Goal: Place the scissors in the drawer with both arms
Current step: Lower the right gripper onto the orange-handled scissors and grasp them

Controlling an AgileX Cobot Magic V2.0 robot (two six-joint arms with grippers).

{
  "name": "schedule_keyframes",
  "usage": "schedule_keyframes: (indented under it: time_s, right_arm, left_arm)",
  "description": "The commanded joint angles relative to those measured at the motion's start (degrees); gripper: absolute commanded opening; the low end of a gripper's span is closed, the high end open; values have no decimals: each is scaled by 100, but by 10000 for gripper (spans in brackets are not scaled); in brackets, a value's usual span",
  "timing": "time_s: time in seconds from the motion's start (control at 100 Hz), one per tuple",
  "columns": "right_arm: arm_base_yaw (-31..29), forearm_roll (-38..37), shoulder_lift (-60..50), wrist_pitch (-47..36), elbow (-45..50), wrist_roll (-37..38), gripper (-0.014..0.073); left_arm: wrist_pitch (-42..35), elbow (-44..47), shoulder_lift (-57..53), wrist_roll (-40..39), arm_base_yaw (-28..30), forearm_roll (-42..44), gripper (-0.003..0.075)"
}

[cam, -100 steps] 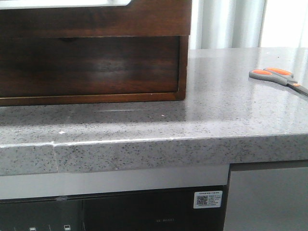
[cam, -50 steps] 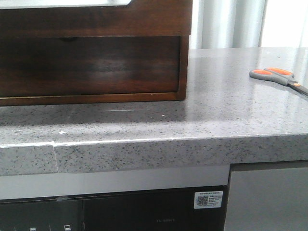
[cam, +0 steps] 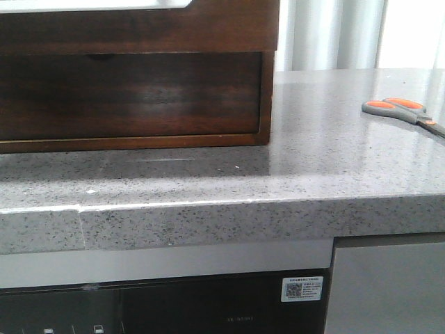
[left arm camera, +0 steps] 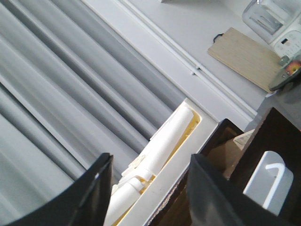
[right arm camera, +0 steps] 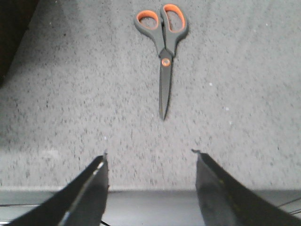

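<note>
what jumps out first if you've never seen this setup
The orange-handled scissors lie shut on the speckled grey counter, far to the robot's right, with the open right pincer hovering short of them. At the counter's left stands the dark wooden drawer, closed in its casing.

The counter [cam: 334, 139] is seen as grey speckled stone, polished smooth, with a soft sheen along its front edge. The drawer [cam: 132, 94] is made of dark reddish-brown wood, finished glossy, and a pale reflection is carried on its front. The casing [cam: 264, 90] around it is wood of the same tone. The scissors [right arm camera: 163, 52] are formed of matt grey plastic handles with orange linings and dull grey metal blades. The right pincer [right arm camera: 150, 188] and the left pincer [left arm camera: 148, 188] are finished in black with a slight gloss. A board [left arm camera: 247, 56] of pale, matt wood is seen.
</note>
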Motion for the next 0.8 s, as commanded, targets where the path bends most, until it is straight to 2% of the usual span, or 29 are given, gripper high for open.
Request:
schedule_keyframes:
  time_s: [0.0, 0.36, 0.79]
  right_arm:
    - [1, -127, 419, -372, -565, -4, 406]
    - [-275, -143, 2882, 836, -2710, 5, 406]
    - [-338, -167, 4741, 1650, -4430, -193, 405]
  left_arm:
    - [-79, -162, -98, -72, -55, -220, 337]
    - [174, -162, -221, -72, -55, -220, 337]
    - [297, -162, -221, -72, -55, -220, 337]
